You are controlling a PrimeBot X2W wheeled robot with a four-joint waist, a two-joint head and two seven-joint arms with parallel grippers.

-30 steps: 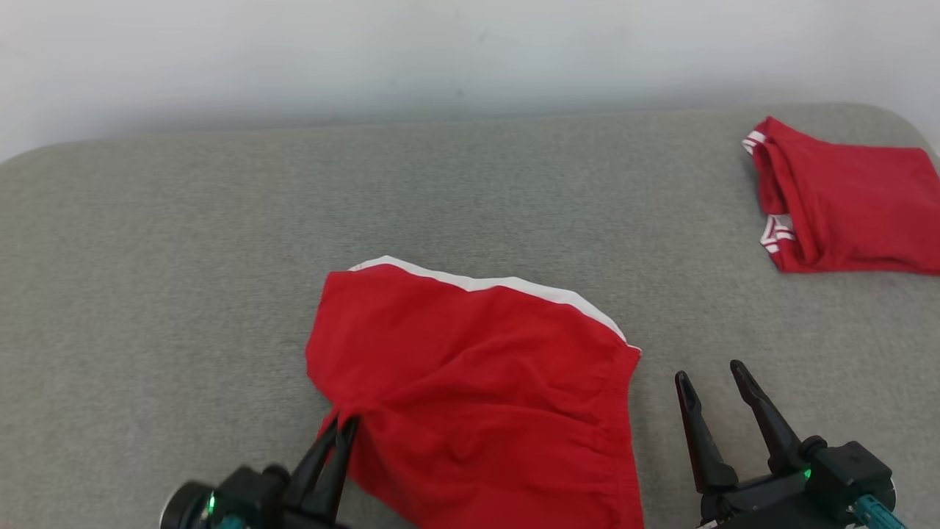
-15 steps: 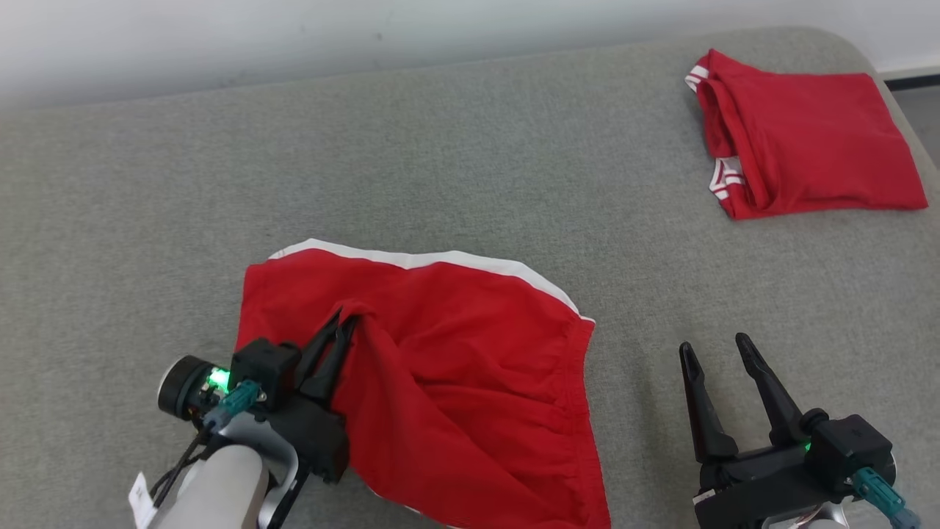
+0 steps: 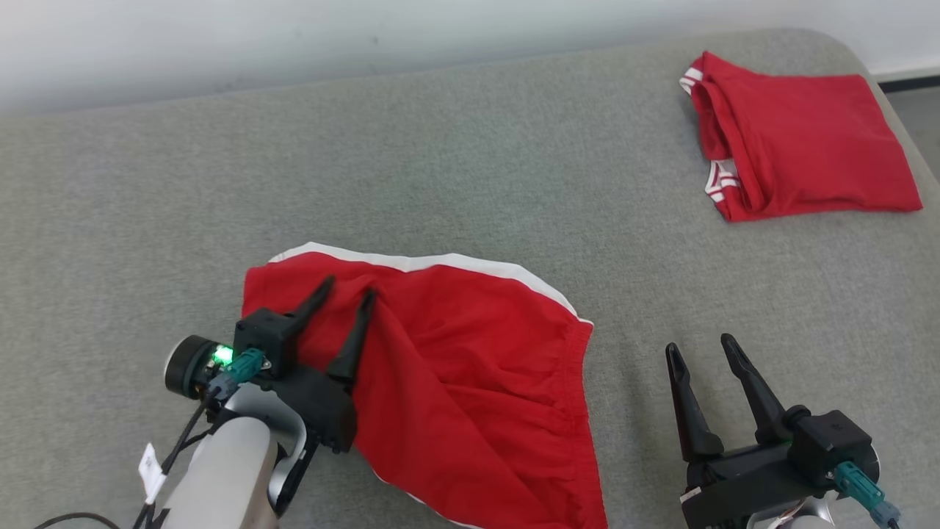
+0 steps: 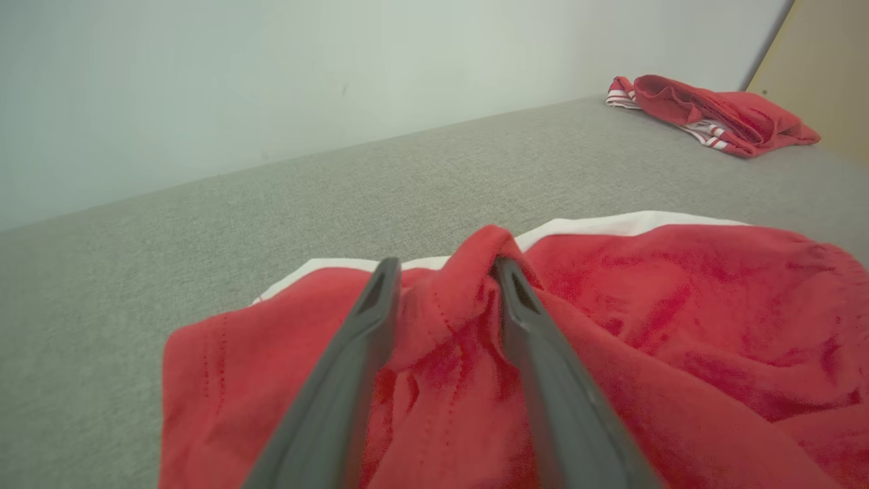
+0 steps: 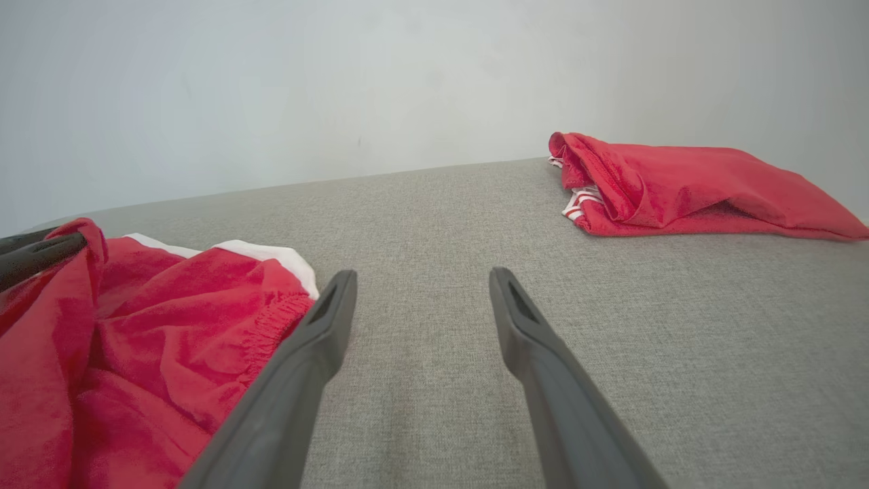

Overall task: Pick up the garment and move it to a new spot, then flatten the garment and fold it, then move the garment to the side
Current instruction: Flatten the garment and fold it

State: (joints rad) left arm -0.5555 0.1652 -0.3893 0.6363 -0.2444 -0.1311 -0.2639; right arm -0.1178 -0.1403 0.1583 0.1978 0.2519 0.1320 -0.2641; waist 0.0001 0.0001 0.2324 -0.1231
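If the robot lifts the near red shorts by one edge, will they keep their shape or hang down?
Probably floppy: the shorts lie in soft wrinkles, and a ridge bunches up inside the left hand. Likely light: thin cloth. They may drag, not slide, on the fuzzy grey surface.

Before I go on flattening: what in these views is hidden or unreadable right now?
- Head view: the garment runs off the bottom edge, so its near hem is cut off. The left forearm covers its near-left corner.
- Left wrist view: the left end effector stands open around a raised fold. Whether cloth clings to a finger is unclear, because the near parts are blurred.
- Head view: the folded red garment hides its inner layers under its top layer.
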